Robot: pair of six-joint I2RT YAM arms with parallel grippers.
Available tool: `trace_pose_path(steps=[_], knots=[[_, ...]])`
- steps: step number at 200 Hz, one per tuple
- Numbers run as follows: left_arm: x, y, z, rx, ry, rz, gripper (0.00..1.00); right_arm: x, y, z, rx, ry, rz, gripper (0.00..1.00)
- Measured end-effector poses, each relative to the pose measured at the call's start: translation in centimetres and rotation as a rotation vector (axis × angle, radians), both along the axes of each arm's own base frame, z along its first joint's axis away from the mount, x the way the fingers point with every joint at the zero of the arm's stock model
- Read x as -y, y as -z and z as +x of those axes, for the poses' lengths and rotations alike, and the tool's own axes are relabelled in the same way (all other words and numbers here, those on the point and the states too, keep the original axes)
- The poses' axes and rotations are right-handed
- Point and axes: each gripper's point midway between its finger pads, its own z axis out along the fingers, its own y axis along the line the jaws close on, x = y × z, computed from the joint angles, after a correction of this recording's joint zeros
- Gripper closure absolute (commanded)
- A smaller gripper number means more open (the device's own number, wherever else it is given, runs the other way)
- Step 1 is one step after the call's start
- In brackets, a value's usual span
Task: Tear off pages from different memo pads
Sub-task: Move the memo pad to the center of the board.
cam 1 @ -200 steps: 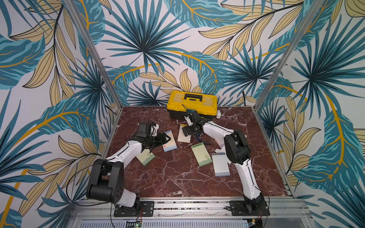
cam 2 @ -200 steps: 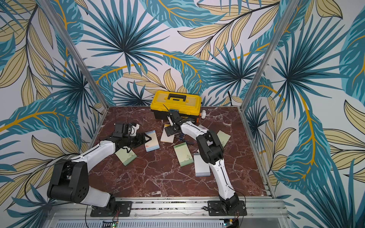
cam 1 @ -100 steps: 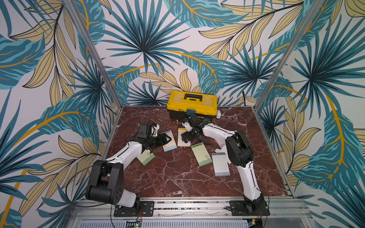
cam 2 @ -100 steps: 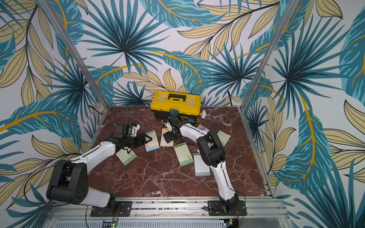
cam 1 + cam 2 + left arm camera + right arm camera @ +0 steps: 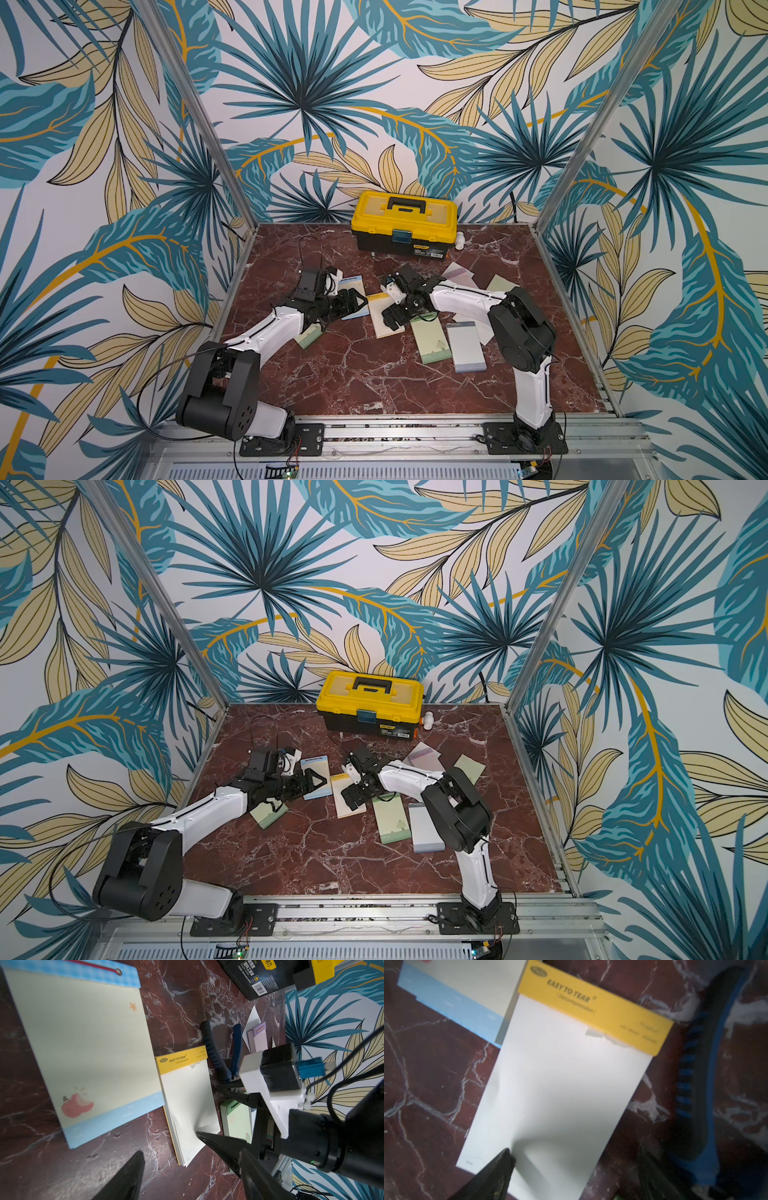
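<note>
Right gripper (image 5: 394,319) over red-marble tabletop (image 5: 374,386), leafy walls (image 5: 311,83)

Hidden, cropped and blurred parts

A green pad (image 5: 307,338) is half covered by the left arm (image 5: 266,332); pages (image 5: 502,282) are partly hidden behind the right arm (image 5: 465,297). In the right wrist view the blue pad (image 5: 452,1001) is cut off by the edge, and small print on the yellow pad (image 5: 560,1084) is blurred.

left pincer (image 5: 193,1169) gapes wide; right pincer (image 5: 575,1167) likewise.
</note>
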Motion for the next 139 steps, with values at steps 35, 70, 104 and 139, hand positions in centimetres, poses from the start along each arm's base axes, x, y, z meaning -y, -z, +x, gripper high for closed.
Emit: trace_pose_path(steps=[35, 70, 104, 139], knots=[[0.1, 1.1, -1.9, -0.044, -0.014, -0.001, 0.27, 0.5, -1.5, -1.7, -0.057, 0.068, 0.042, 0.09], [-0.7, 1.0, -3.0, -0.055, -0.05, 0.011, 0.28, 0.6, -4.6, -2.1, -0.066, 0.181, 0.07, 0.01], [-1.3, 1.2, -3.5, -0.075, -0.067, 0.037, 0.28, -0.8, -5.6, -2.1, -0.094, 0.262, 0.048, 0.0], [-1.6, 2.0, -4.4, -0.1, -0.068, 0.046, 0.28, -3.2, -4.9, -1.7, -0.109, 0.298, -0.027, 0.0]])
